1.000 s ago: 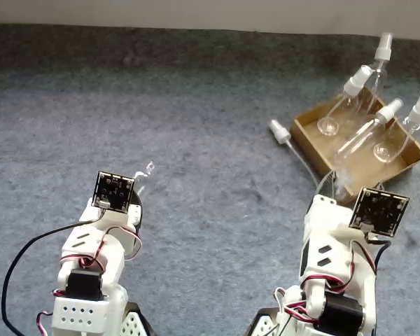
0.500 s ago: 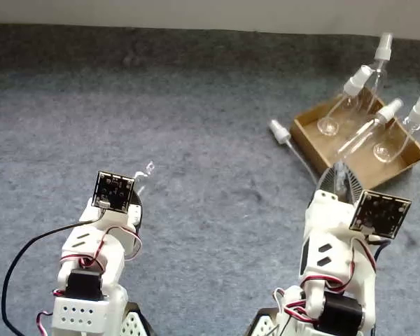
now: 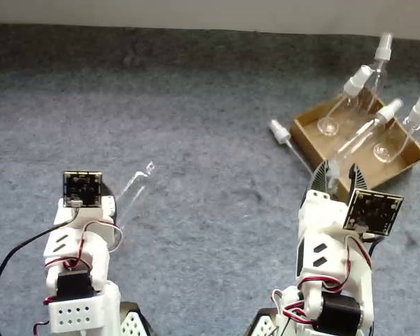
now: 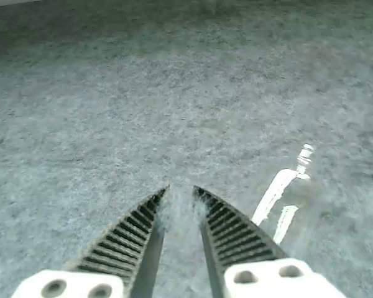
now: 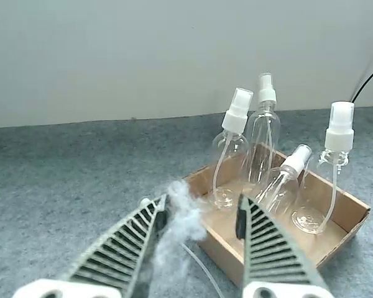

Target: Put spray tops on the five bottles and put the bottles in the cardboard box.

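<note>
The one uncapped bottle (image 3: 131, 187) lies on its side on the grey carpet (image 3: 210, 91), just ahead of my left gripper (image 4: 180, 189) and to one side of it. Those jaws are narrow, nearly together, holding nothing. The loose spray top (image 3: 280, 131) lies beyond my right gripper (image 3: 339, 171), whose jaws are part open and empty, facing the cardboard box (image 3: 309, 138) with four capped bottles (image 3: 344, 105) in it.

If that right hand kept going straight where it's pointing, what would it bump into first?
Most likely the near wall of the cardboard box, right ahead of the open right hand; depth is uncertain.
</note>
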Available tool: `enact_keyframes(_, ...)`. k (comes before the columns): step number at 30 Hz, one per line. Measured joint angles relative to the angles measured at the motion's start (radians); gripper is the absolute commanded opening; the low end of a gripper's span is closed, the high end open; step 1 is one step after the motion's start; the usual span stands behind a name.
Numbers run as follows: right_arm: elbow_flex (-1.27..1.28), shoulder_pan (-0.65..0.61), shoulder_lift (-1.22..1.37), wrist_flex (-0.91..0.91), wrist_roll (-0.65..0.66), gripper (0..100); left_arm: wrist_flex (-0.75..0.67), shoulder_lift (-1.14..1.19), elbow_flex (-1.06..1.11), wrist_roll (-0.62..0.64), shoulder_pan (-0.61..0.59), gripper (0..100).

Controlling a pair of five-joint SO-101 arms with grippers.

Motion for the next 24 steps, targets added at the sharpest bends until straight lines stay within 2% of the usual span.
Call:
enact_keyframes(7, -0.046, 0.0, 0.044, 0.012, 0.0, 15.5, -0.012, 0.0, 0.0, 0.0, -0.043, 2)
enact_keyframes(13, -0.227, -0.005, 0.295, 0.124, 0.0, 15.5, -0.012, 0.0, 0.0, 0.0, -0.043, 2)
enact_keyframes(19, -0.203, -0.078, 0.489, 0.129, 0.0, 15.4, -0.012, 0.0, 0.0, 0.0, -0.043, 2)
enact_keyframes(21, -0.149, -0.109, 0.497, 0.129, 0.0, 12.6, -0.012, 0.0, 0.0, 0.0, -0.043, 2)
enact_keyframes(24, -0.1, -0.181, 0.499, 0.129, 0.0, 3.3, -0.012, 0.0, 0.0, 0.0, -0.043, 2)
